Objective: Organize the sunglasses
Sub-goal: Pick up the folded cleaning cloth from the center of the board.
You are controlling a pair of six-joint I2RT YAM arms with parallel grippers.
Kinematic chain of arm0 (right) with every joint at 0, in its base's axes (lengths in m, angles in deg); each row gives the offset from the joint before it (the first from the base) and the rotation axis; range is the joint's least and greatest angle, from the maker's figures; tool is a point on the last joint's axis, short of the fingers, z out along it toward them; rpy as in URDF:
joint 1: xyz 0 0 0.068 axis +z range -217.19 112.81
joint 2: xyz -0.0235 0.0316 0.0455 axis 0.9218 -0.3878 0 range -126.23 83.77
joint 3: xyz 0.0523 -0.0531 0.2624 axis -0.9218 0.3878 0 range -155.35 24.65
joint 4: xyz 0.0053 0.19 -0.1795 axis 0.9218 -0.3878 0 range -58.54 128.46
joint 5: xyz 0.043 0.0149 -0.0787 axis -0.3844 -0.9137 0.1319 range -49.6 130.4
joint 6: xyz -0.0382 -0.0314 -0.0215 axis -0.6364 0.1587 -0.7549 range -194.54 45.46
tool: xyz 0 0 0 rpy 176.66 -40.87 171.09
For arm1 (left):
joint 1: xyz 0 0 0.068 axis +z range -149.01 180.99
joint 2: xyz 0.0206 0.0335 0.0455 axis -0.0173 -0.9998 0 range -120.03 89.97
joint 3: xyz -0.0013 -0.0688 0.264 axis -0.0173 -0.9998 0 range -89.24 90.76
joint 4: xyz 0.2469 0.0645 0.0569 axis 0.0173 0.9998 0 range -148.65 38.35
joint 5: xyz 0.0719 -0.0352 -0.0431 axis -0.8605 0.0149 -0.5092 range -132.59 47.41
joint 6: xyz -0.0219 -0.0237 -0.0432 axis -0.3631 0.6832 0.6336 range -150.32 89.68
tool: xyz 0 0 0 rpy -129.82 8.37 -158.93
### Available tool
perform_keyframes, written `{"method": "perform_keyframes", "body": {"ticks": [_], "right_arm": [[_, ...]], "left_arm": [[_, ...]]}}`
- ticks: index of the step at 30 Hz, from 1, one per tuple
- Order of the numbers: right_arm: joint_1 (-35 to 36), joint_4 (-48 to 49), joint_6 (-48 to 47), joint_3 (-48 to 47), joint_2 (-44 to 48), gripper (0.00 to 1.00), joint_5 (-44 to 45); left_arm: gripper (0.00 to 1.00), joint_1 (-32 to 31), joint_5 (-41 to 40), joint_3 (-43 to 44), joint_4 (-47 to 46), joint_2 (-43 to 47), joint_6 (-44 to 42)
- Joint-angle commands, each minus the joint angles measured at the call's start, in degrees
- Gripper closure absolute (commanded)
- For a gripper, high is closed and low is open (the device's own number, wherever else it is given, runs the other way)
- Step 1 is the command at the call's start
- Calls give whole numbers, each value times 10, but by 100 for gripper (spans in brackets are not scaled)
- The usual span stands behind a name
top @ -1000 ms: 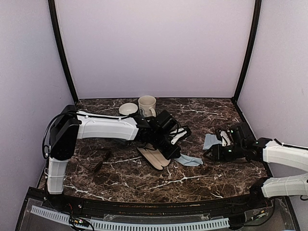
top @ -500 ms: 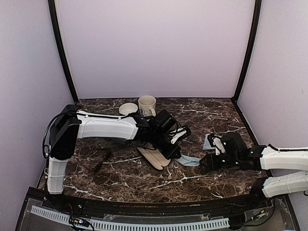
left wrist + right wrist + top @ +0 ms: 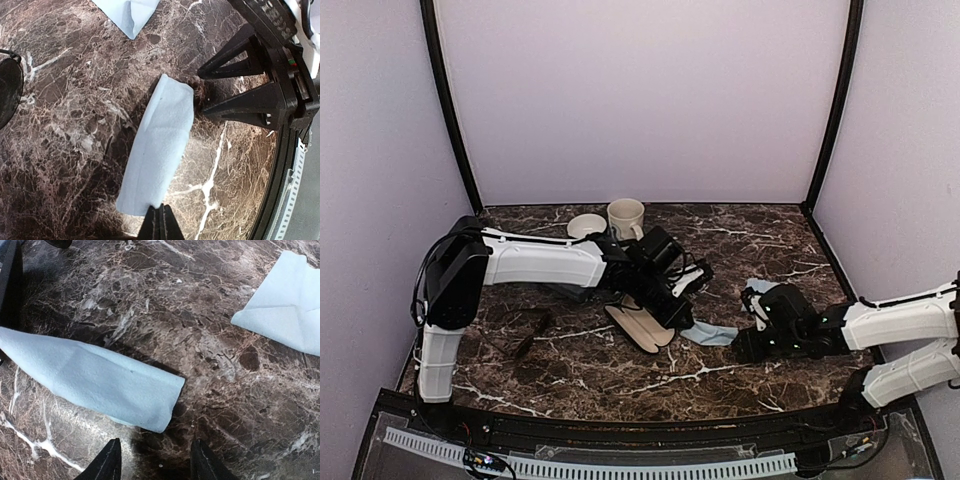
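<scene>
With the left gripper (image 3: 160,221) pinching one end of the cloth (image 3: 160,145), the right gripper (image 3: 155,465), jaws apart, should slide low onto its free corner before closing; the sunglasses (image 3: 527,335) lie on the table (image 3: 620,385), just behind the left gripper.

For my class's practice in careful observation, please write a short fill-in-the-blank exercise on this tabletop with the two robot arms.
1. The left gripper is shut on one end of a light blue ____.
2. The right gripper faces the other end with its jaws ____.
3. At the back of the marble table, a cream mug stands beside a white ____.
Missing words: cloth; open; bowl.
</scene>
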Motion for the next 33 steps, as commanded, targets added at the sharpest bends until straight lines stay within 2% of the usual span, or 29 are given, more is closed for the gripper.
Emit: {"method": "perform_keyframes", "body": {"ticks": [1, 10, 21, 29, 33], "right_arm": [[6, 19, -12, -31, -25, 54, 27], [7, 19, -27, -47, -43, 71, 20], [7, 13, -28, -56, -55, 87, 23], [7, -9, -31, -64, -31, 99, 5], [7, -27, -33, -72, -11, 100, -16]], "left_arm": [[100, 1, 10, 10, 3, -1, 4], [100, 1, 10, 9, 2, -1, 4], [100, 1, 10, 8, 2, -1, 5], [100, 1, 3, 7, 3, -1, 5], [100, 1, 1, 11, 3, 0, 6]]}}
